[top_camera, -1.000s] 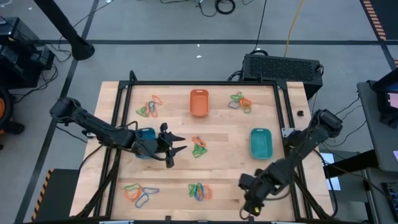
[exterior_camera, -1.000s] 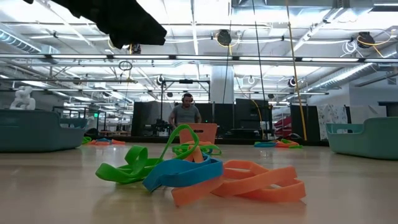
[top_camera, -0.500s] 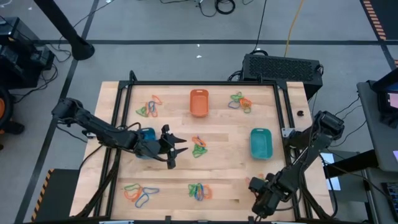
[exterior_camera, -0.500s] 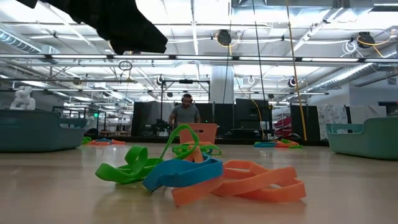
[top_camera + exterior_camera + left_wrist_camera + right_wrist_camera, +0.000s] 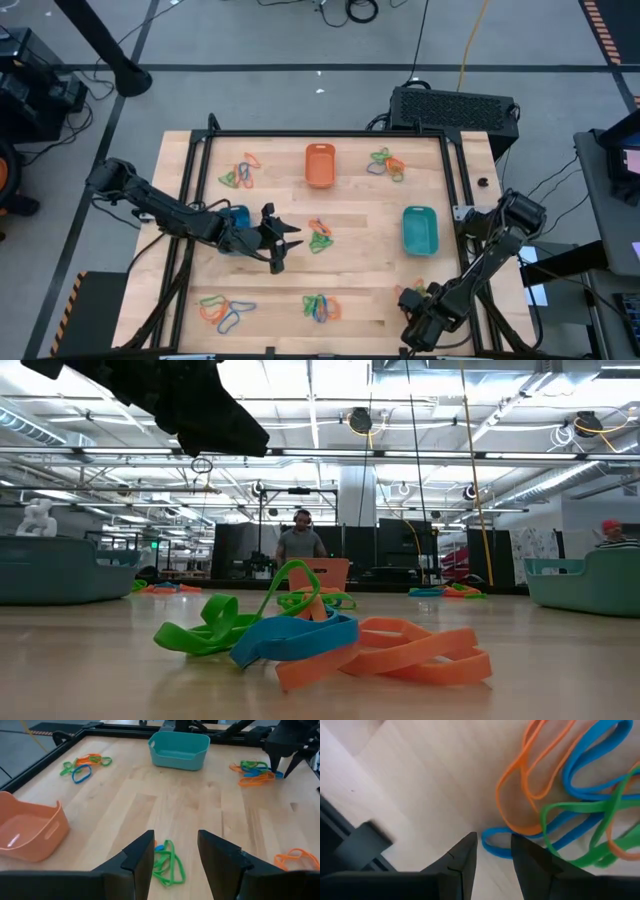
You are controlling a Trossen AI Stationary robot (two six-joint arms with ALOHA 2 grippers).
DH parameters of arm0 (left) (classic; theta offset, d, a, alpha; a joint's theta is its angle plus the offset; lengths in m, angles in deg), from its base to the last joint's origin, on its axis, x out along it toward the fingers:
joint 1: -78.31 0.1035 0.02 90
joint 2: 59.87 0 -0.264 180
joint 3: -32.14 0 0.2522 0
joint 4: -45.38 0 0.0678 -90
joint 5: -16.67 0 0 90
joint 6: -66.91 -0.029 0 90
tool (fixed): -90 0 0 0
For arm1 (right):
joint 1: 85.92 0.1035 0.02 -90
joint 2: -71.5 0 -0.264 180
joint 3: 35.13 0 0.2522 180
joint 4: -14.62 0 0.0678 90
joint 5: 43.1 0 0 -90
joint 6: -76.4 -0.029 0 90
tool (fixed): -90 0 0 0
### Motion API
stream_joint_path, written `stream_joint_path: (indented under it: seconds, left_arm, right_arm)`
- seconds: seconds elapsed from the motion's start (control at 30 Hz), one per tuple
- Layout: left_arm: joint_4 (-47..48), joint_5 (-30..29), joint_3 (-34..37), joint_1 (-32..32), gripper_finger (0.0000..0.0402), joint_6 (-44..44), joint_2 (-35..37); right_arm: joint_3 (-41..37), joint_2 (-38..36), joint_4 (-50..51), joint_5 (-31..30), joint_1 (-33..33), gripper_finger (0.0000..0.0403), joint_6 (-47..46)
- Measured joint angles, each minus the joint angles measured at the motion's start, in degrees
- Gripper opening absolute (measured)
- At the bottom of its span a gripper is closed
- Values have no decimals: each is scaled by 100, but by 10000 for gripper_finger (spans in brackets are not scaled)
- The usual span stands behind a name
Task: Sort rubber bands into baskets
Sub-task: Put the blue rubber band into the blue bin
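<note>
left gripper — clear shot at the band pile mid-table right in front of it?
Probably yes. The left gripper is open and faces the centre pile of rubber bands, with only bare wood between; the left wrist view shows the bands just past its fingertips.

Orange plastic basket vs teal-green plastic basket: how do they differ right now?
The orange plastic basket sits at the far middle of the wooden table; the teal-green plastic basket sits toward the right side. In the left wrist view the orange one lies near the left gripper, the teal-green one far across. Both are rounded-rectangular, upright and look empty.
</note>
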Motion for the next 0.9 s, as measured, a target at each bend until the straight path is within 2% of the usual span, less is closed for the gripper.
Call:
stream_joint_path:
  seconds: [0.17,0.4,0.57,0.77,0.9]
  left_arm:
    - [-7,0,0,2,160,-37,2]
    - [-4,-2,0,2,160,-42,2]
    - [-4,-2,0,2,160,-37,2]
    - [-11,-2,0,2,160,-33,4]
    - [-129,-2,0,2,160,4,4]
  right_arm:
    - [18,108,24,11,0,101,24]
    - [47,84,43,39,0,9,365]
    - [357,43,272,282,-3,4,757]
    - [731,-184,889,1189,-5,2,713]
    - [881,-388,1052,1184,-23,1,714]
